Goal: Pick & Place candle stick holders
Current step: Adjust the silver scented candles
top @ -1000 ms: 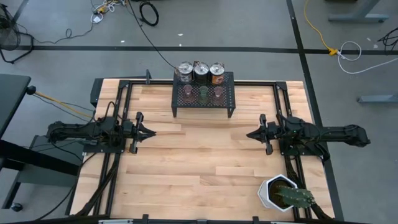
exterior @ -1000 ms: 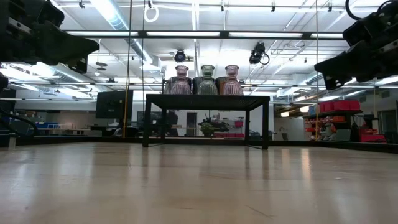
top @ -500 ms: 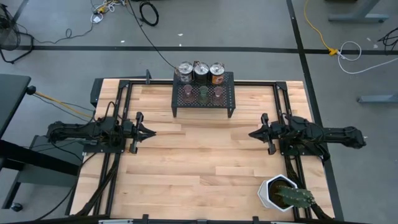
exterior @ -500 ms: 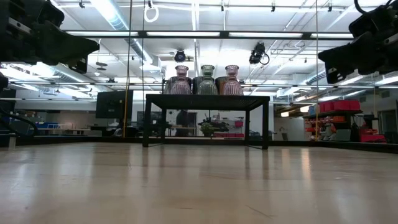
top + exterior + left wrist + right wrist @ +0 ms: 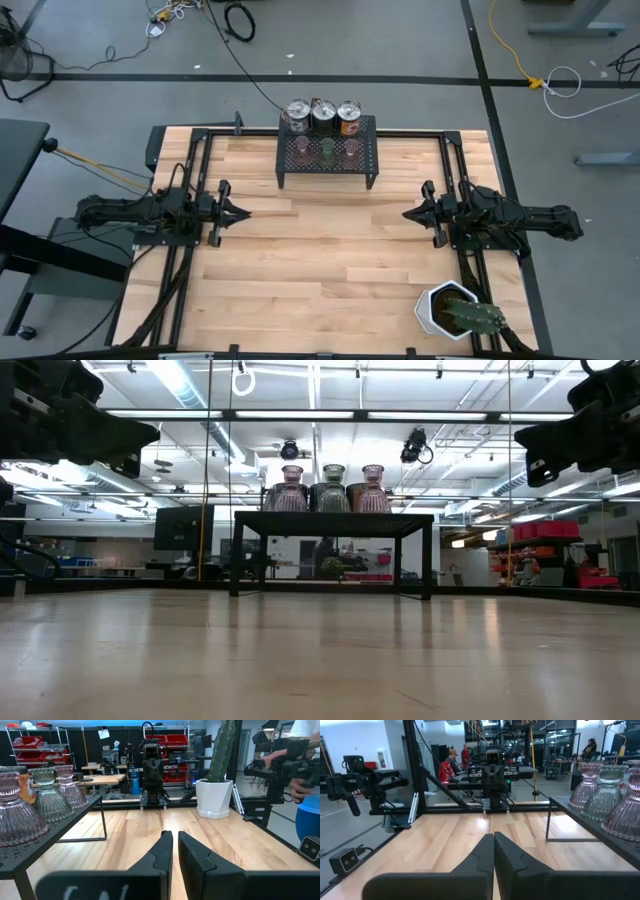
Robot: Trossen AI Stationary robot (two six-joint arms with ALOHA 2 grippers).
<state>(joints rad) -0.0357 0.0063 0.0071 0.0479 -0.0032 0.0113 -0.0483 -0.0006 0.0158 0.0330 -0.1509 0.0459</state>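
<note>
Both grippers closed, empty.

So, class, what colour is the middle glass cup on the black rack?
Olive green. The middle glass cup shows best in the left wrist view.

Gray floor crossed by black tape lines, with loose cables and a yellow cord. Ceiling strip lights hang overhead. Red storage bins on shelving stand well beyond the pincers; several people work at distant benches.
</note>
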